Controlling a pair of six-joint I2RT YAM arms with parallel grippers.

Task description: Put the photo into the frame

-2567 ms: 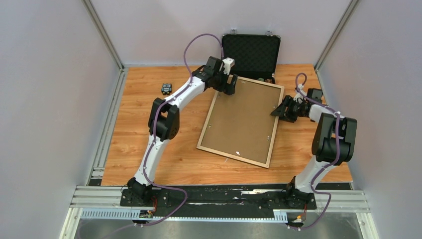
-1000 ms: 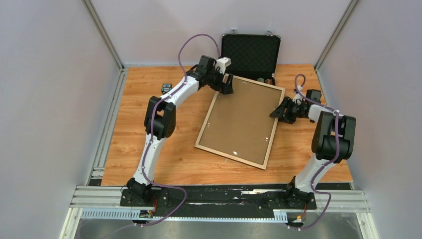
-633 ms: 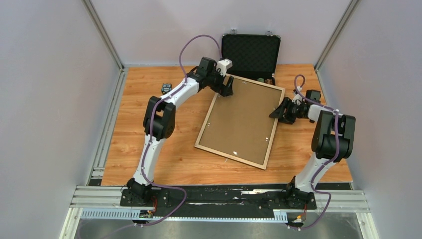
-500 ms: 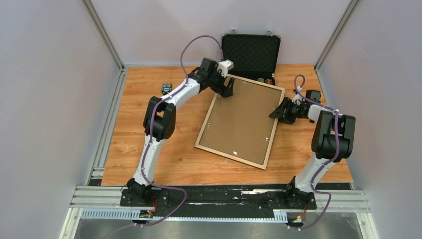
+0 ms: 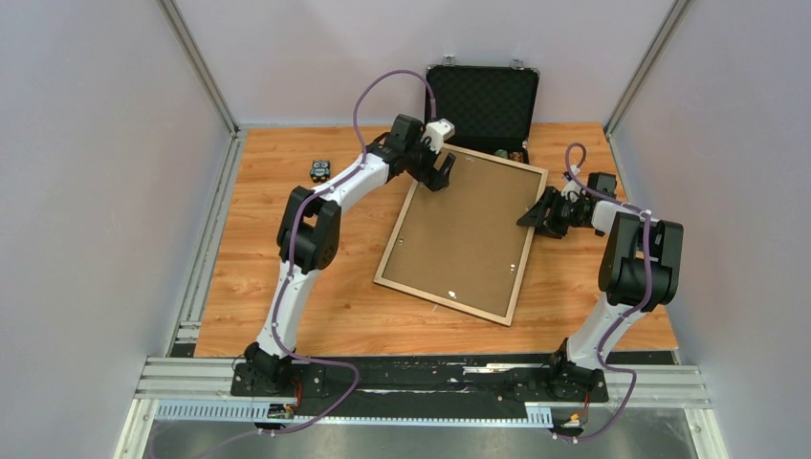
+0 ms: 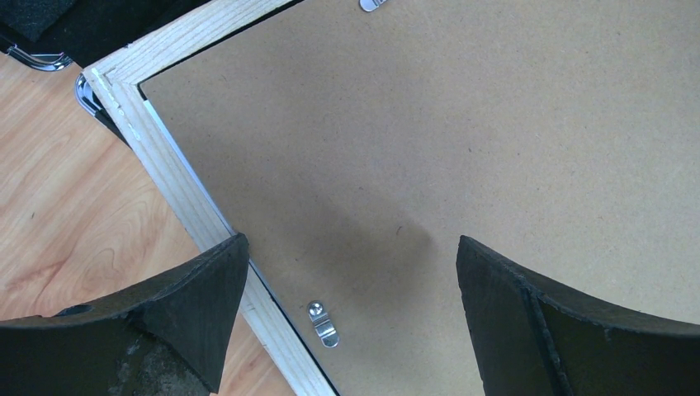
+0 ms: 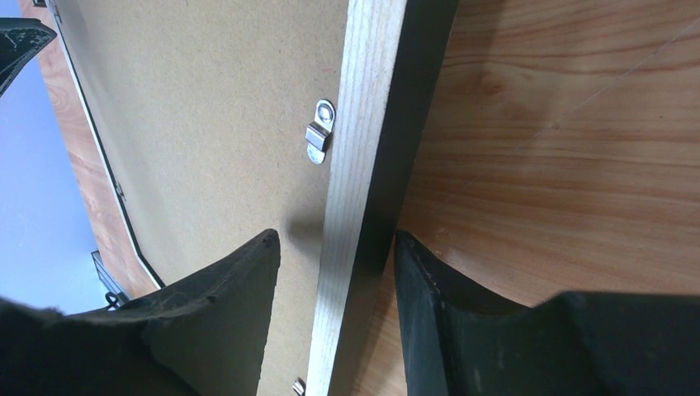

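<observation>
Left tool [image 6: 351, 276] spread, right tool [image 7: 336, 241] ajar astride frame [image 7: 363, 99], long axis near-left to far-right.

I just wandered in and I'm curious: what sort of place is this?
Probably a robot lab's test cell: a white left arm and right arm are bolted to a metal rail beside a wooden table, plain grey walls box it in, and a picture frame lies face down.
</observation>
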